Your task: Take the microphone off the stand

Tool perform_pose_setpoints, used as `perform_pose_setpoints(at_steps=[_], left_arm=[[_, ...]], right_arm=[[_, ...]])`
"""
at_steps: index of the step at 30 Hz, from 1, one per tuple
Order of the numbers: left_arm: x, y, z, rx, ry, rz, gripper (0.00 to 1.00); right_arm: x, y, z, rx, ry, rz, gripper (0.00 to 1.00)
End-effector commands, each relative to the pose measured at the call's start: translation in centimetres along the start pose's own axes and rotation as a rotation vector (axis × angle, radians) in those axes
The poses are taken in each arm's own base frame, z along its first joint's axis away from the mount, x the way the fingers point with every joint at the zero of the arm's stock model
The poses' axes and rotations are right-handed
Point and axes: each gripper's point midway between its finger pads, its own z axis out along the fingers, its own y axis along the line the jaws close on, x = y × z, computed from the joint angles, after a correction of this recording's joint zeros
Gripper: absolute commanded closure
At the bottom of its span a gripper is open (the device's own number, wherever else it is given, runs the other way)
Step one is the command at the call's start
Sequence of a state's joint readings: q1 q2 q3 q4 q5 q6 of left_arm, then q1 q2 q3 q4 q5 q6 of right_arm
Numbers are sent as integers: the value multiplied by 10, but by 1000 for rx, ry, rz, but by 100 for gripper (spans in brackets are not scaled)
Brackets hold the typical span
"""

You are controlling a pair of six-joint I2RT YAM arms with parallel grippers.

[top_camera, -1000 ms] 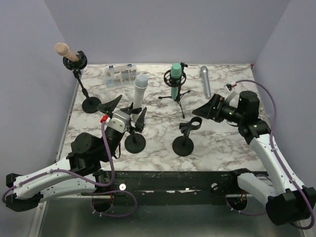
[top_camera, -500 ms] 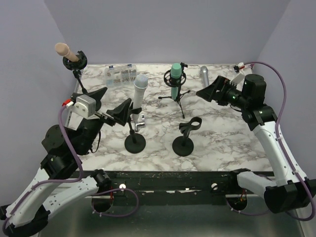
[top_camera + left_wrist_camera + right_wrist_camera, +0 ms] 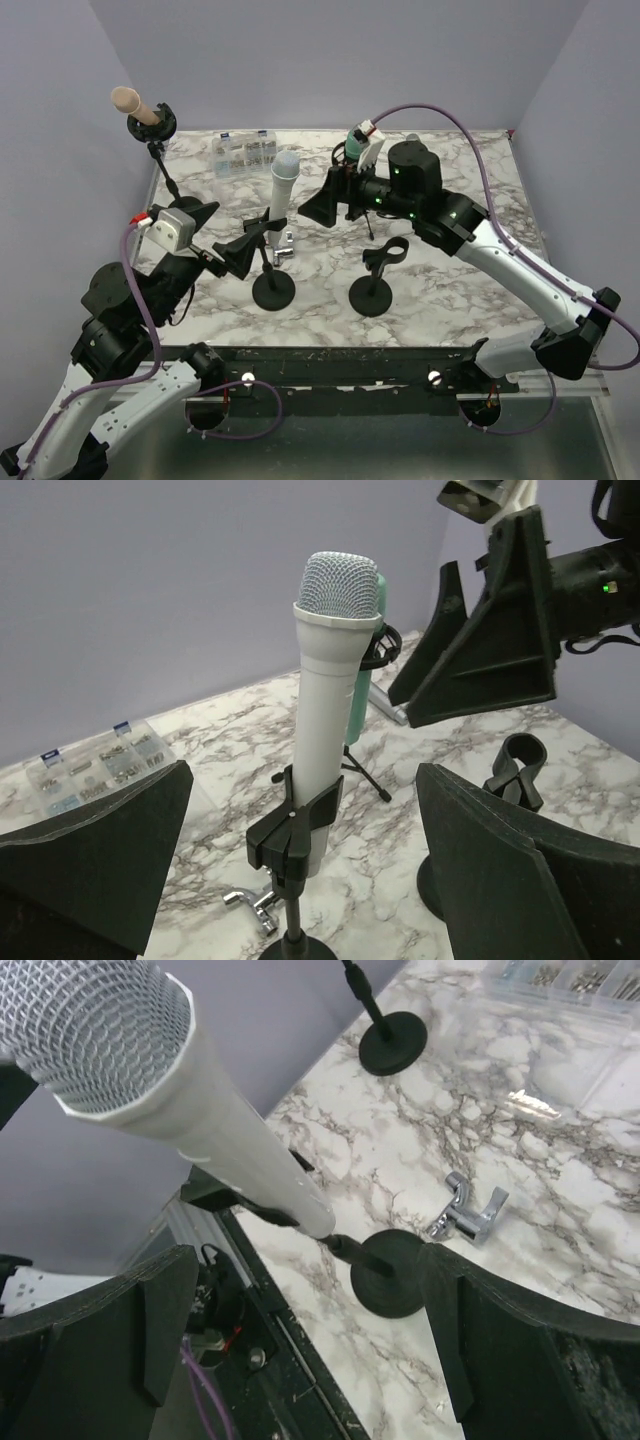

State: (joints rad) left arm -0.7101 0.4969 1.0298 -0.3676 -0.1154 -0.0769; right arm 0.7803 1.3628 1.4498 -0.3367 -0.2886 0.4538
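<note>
Here's the white-and-grey marbled table (image 3: 450, 290), and at its middle the thing to watch: the white microphone with the grey mesh head (image 3: 283, 185). It sits clipped in the black round-based stand (image 3: 273, 290), leaning slightly, head up, and neither hand is touching it.

The left hand (image 3: 228, 228) hangs just left of the microphone and aims straight at it. Its black fingers are spread wide apart and hold nothing. In the left wrist view the microphone's body and clip line up in the gap ahead of those fingers, with clear space on both sides.

The right hand (image 3: 325, 195) is just to the right of the microphone, up near the level of its head. Its fingers are spread wide too and are empty. In the right wrist view the mesh head shows up close, but there's no contact.

To the right of the microphone stands a second black stand with an empty clip (image 3: 375, 285). Beyond it and to the right is a green microphone on a small tripod (image 3: 356, 150), partly hidden behind the right arm. Beyond and to the left lies a clear plastic compartment box (image 3: 245, 150). Farther left, a beige microphone (image 3: 135, 103) sits on its own black stand. Smallest of all is a silver metal clamp fitting (image 3: 284, 250), lying on the table just beside the microphone's stand base.
</note>
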Motion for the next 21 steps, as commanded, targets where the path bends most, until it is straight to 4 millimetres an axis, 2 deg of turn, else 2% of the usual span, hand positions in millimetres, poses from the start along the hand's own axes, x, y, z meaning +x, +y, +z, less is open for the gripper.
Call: perform_pose_setpoints(at_steps=[1, 5, 8, 13, 18, 21], left_arm=[[12, -15, -9, 94, 30, -1, 2], [26, -15, -8, 90, 66, -12, 2], [28, -9, -8, 59, 67, -8, 1], [34, -1, -8, 22, 81, -1, 1], [59, -9, -11, 56, 113, -54, 1], [71, -10, -16, 62, 127, -80, 1]], right_arm=[[-23, 12, 20, 112, -124, -91, 0], [-33, 22, 27, 180, -234, -80, 0], [-38, 27, 32, 201, -280, -73, 1], [-38, 48, 40, 225, -335, -131, 4], [-34, 49, 47, 308, -366, -153, 9], [-30, 47, 54, 333, -366, -156, 16]])
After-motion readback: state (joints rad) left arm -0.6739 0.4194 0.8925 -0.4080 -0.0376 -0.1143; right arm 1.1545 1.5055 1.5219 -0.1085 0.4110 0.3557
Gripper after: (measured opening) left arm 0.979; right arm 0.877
